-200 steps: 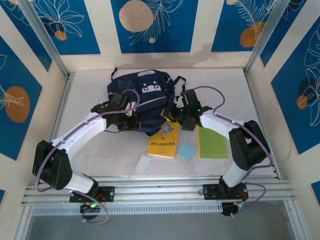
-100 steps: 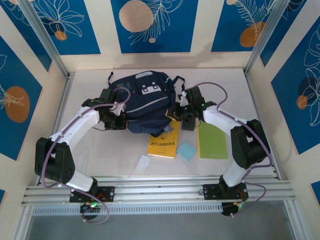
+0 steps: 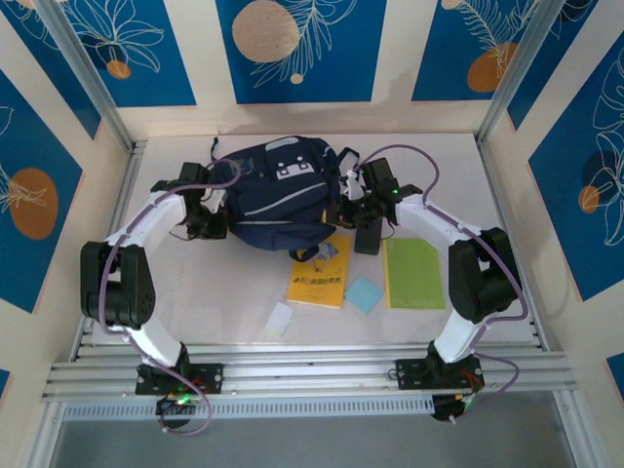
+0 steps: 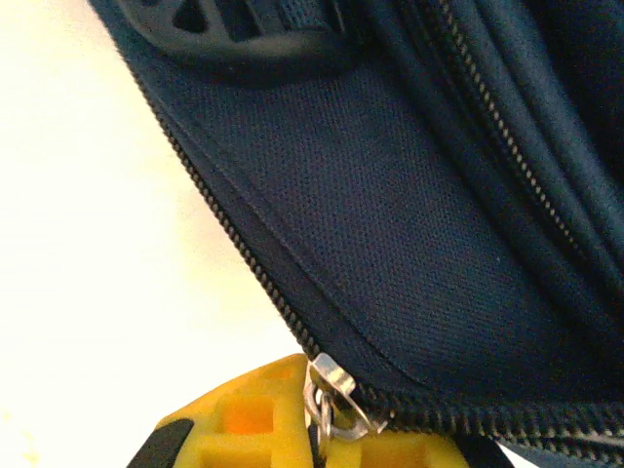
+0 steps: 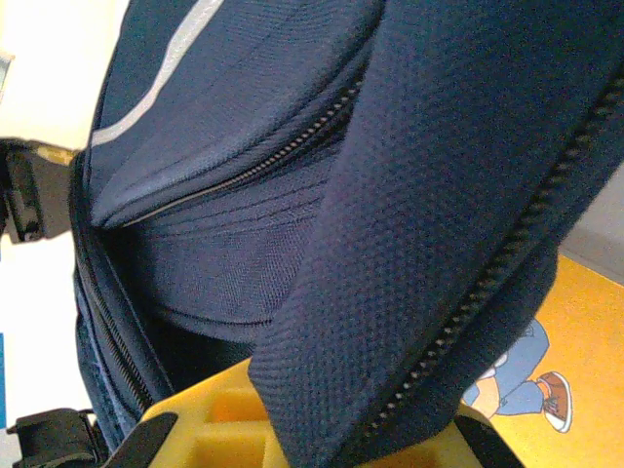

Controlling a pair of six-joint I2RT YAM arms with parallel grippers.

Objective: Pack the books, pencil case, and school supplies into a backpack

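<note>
The only lettering on show is a few lines of dark print low on the cover of the yellow-orange book (image 3: 320, 276), too small to read from the top view, and the white patch (image 3: 292, 174) on the front pocket of the backpack (image 3: 278, 200) carries small dark marks that cannot be made out either. The right wrist view catches a corner of that book's cover (image 5: 575, 322), with a cartoon figure's blue trousers and a red-brown shoe. The backpack is navy woven fabric with pale grey stripes and dark straps, lying toward the back of the bench (image 3: 195, 283) between the two arms, its near edge overlapping the top of the yellow-orange book. The left fingers (image 4: 253, 429), yellow pads, are closed on a silver zipper pull (image 4: 331, 390) at the end of a dark toothed zip running along the bag's side seam. The right fingers (image 5: 214, 419) are closed on a thick fold of the backpack's fabric with a zip along its edge. On the bench to the right of the yellow-orange book lies the plain lime-green book (image 3: 413, 275), flat and apart from the bag. Between the two books sits the light-blue pad (image 3: 364, 294), and the white piece (image 3: 280, 319) lies nearer the front, just left of the yellow-orange book's lower corner.
</note>
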